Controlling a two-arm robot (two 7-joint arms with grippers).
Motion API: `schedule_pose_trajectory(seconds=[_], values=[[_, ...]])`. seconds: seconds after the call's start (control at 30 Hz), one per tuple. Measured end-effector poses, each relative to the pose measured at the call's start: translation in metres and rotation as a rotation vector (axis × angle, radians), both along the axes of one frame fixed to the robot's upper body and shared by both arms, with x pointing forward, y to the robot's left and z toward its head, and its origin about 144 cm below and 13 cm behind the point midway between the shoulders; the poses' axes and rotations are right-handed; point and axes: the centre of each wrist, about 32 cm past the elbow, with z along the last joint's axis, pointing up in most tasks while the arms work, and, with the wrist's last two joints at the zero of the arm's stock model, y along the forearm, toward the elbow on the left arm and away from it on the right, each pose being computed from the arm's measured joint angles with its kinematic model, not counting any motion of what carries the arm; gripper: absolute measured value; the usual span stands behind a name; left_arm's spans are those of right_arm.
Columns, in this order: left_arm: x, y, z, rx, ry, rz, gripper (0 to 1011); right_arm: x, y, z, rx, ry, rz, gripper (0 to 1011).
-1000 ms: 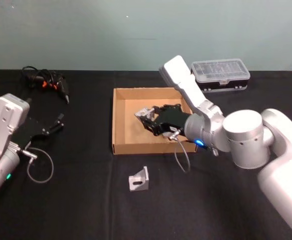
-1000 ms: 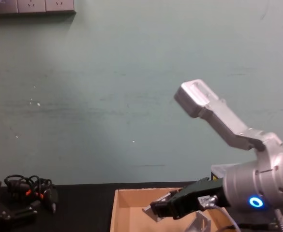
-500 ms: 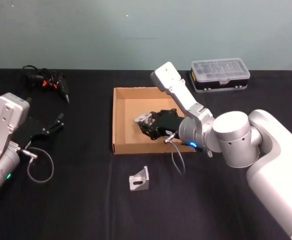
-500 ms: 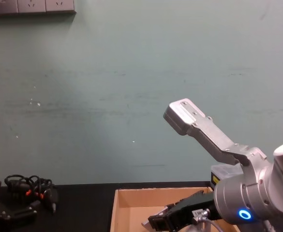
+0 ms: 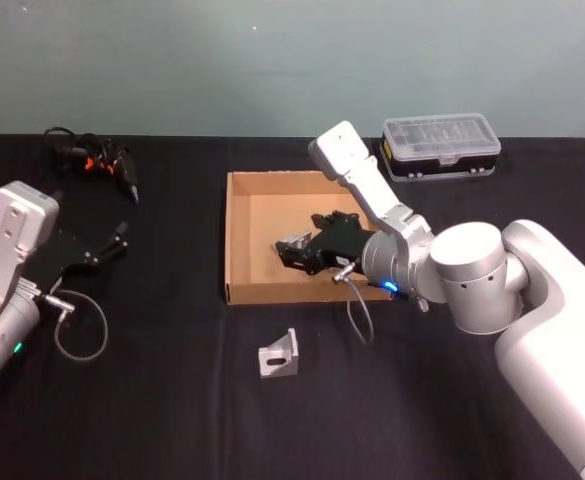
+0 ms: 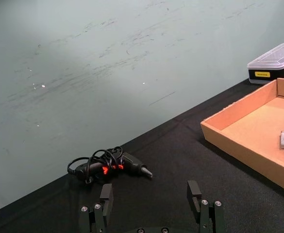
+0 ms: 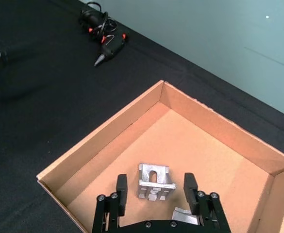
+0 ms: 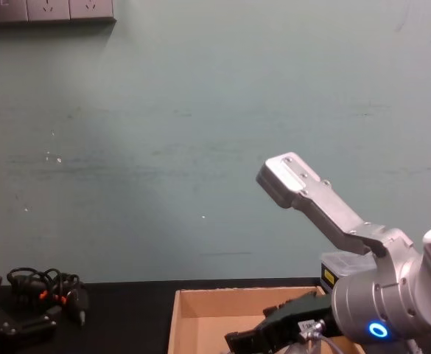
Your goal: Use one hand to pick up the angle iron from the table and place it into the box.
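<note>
One silver angle iron [image 5: 278,355] stands on the black table [image 5: 172,400] just in front of the box [image 5: 257,210]. Another angle iron [image 7: 154,181] lies flat on the floor of the tan cardboard box [image 7: 205,150]. My right gripper [image 7: 155,187] hangs open just above it, one finger to each side and neither touching. In the head view the right gripper [image 5: 302,254] is over the box's front half. A second silver piece [image 7: 185,216] shows partly under the gripper body. My left gripper [image 5: 112,245] rests open at the table's left.
A black tool with a coiled cable and orange marks [image 5: 97,160] lies at the back left. Behind the box to the right sits a clear-lidded black case [image 5: 440,147]. A loose grey cable loop [image 5: 80,335] hangs beside the left arm.
The right gripper came down into the box with an angle iron, then opened. The piece now lies on the box floor. The left arm has stayed still.
</note>
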Motion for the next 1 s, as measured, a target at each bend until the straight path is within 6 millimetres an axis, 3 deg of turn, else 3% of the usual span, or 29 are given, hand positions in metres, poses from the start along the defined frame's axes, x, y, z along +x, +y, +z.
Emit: schedule_pose_trajectory(seconds=[0.27,0.37,0.67,1.0], values=[[0.0,0.0,0.0,0.0,0.0,0.0,1000,-0.006,-0.008,0.008,0.029,-0.035,-0.011,960],[0.0,0.0,0.0,0.0,0.0,0.0,1000,-0.01,-0.014,0.012,0.042,-0.051,-0.012,1000],[0.0,0.0,0.0,0.0,0.0,0.0,1000,-0.031,-0.044,0.03,0.053,-0.119,0.049,1004],[0.0,0.0,0.0,0.0,0.0,0.0,1000,-0.051,-0.088,0.051,-0.013,-0.196,0.231,1004]])
